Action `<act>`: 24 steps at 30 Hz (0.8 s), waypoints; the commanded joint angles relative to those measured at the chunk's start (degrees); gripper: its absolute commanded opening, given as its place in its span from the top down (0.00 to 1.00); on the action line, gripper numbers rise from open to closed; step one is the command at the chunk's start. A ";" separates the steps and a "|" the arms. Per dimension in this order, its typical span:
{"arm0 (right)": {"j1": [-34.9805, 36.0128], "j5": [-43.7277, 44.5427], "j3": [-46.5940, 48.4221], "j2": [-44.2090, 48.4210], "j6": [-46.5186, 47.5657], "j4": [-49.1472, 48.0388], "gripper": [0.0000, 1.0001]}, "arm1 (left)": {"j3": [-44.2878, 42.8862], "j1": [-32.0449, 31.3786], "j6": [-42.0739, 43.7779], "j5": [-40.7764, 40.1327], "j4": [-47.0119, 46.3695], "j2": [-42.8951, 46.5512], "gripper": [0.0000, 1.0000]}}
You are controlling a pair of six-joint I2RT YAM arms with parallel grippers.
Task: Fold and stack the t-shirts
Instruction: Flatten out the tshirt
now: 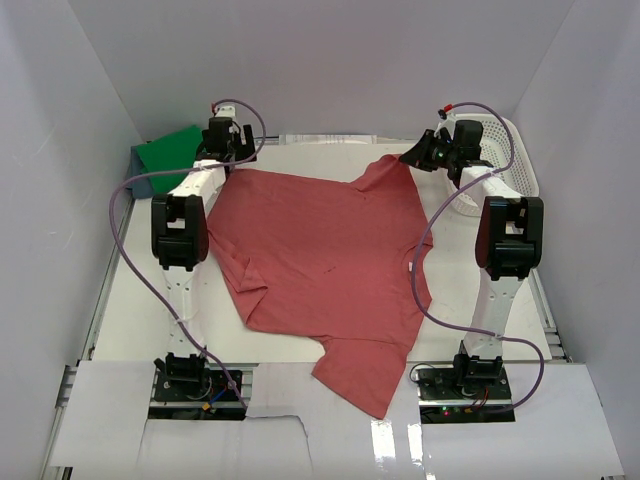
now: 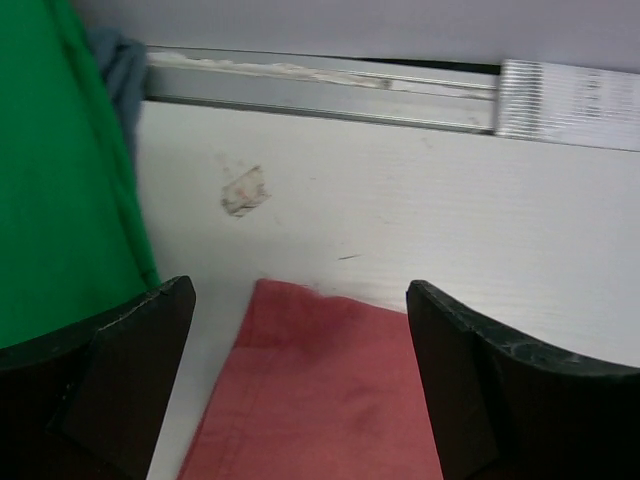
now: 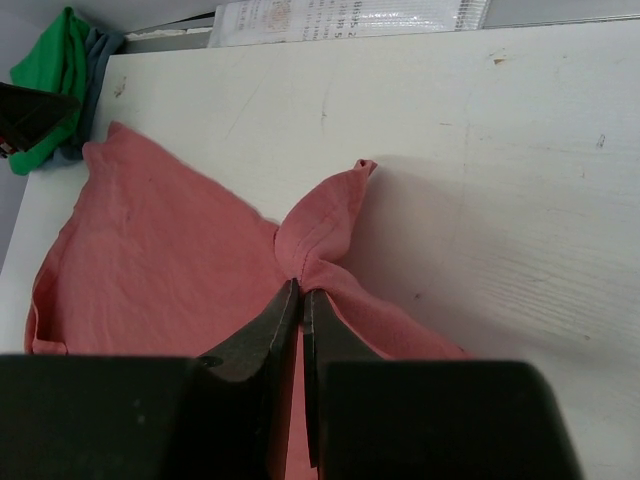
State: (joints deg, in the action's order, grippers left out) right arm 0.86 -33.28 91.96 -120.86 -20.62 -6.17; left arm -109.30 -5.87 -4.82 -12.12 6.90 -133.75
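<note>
The brick-red t-shirt lies spread across the middle of the table. My right gripper is shut on its far right corner, which bunches up at the fingertips; it stands at the back right. My left gripper is open over the shirt's far left corner, at the back left. The green t-shirt lies folded at the back left, on the blue-grey one, of which only an edge shows.
A white lattice basket stands at the back right beside the right arm. A metal rail runs along the table's far edge. The grey enclosure walls close in on both sides. Purple cables loop beside both arms.
</note>
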 commanded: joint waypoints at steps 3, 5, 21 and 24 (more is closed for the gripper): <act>-0.16 -1.70 -0.12 1.59 -0.30 -2.70 0.92 | -5.83 7.08 -10.63 22.28 4.87 -0.01 0.02; -0.16 -1.79 0.14 1.42 -0.47 -2.70 0.92 | -7.06 9.82 -13.19 30.21 6.19 -1.68 0.05; -0.16 -2.14 -0.12 1.06 -0.74 -2.35 0.92 | -7.60 11.49 -15.22 46.04 13.06 -7.49 0.48; -0.16 -2.32 -0.03 0.98 -0.82 -2.53 0.92 | -5.33 11.49 -14.52 45.35 11.66 -6.09 0.46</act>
State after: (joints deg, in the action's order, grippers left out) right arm 0.86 -34.41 91.96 -120.86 -21.08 -6.22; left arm -117.10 5.63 -19.79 30.65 18.81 -143.02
